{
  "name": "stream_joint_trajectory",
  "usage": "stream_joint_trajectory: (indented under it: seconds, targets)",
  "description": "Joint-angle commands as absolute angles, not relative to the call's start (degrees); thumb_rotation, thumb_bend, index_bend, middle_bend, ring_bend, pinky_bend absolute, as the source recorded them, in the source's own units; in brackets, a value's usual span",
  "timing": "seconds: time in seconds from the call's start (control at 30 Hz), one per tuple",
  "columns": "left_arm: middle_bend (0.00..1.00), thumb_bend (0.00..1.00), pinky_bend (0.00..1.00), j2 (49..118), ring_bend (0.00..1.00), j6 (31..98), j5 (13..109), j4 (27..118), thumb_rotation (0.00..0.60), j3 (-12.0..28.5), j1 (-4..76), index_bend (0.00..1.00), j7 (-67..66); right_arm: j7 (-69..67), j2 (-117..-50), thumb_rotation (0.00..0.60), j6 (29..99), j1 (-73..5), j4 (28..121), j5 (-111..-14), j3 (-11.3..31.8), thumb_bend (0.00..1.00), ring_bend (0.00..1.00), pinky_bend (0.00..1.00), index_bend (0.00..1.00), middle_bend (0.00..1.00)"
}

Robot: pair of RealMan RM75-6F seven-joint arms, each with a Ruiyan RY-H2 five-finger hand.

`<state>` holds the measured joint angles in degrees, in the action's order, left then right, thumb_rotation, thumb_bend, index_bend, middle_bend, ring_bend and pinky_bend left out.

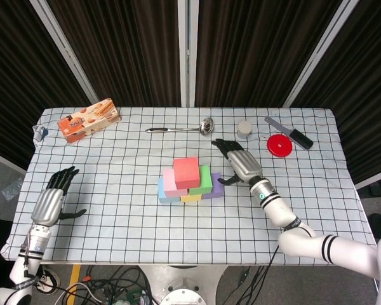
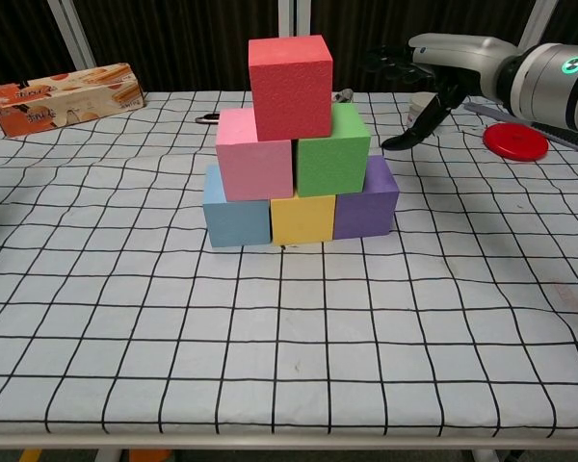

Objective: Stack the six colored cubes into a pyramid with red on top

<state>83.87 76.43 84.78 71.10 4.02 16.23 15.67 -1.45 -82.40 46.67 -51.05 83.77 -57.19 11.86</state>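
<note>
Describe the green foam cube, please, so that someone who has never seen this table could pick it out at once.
Find the pyramid of coloured foam cubes on the checked tablecloth. The green foam cube sits in its middle row, beside the pink foam cube and under the red foam cube. It is the only green block, resting over the yellow foam cube and purple foam cube.

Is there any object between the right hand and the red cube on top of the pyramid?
Nothing visible does. The right hand is open beside the stack, to its right, and only open air separates it from the red cube. The small white jar sits behind the hand.
</note>
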Motion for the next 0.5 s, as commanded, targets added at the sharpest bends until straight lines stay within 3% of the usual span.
stream_joint_trajectory:
  seconds: [0.03, 0.5]
  targets:
    - [0.03, 0.0, 0.04, 83.9, 0.0, 76.6, 84.7, 71.1, 0.6, 4.3, 16.4, 0.07, 15.6, -2.1, -83.0, 0.6, 46.5, -50.9, 83.4, -57.9, 12.2, 0.15, 0.0, 0.0, 0.0, 0.0]
    - [0.03, 0.0, 0.04, 83.3, 0.0, 76.0, 83.7, 71.6, 0.6, 4.6, 16.5, 0.07, 15.1, -3.1, -85.6, 0.6, 44.9, -50.9, 81.2, -59.6, 13.2, 0.16, 0.0, 0.0, 0.0, 0.0]
